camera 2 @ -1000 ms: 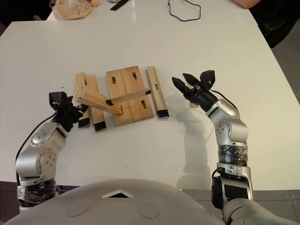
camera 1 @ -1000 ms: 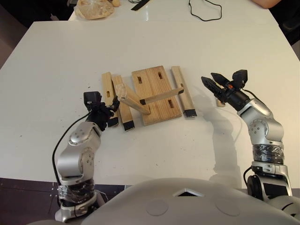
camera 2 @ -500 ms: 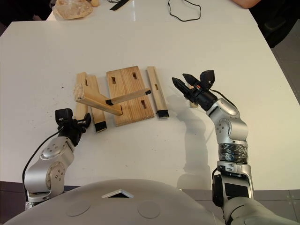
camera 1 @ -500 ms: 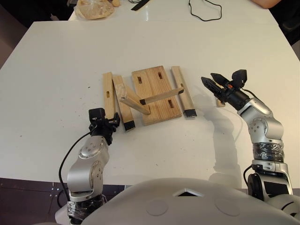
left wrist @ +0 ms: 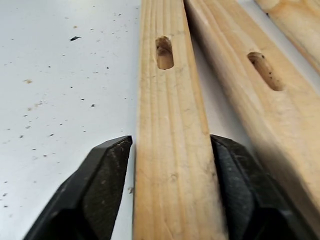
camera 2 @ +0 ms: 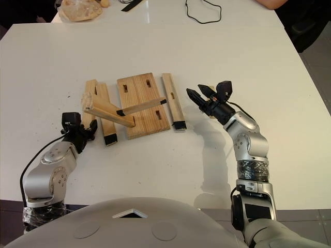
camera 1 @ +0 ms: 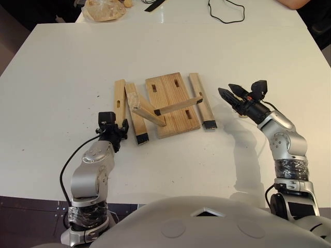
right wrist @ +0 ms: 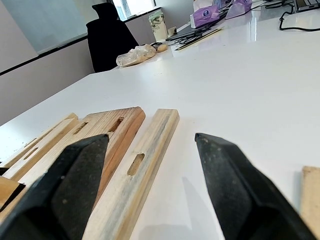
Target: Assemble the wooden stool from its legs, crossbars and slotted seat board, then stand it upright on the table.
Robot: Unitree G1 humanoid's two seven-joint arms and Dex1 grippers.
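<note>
Left claw (camera 1: 115, 127): spread wide, astride near end of outermost leg (left wrist: 170, 100), not clamped on it. Right claw (camera 1: 234, 96): apart, empty, raised over table (camera 1: 62, 77), just beside far-right leg (camera 1: 202, 107). Between legs: seat board (camera 1: 172, 88) flat, one leg standing in its slot, one crossbar joined to that leg.
</note>
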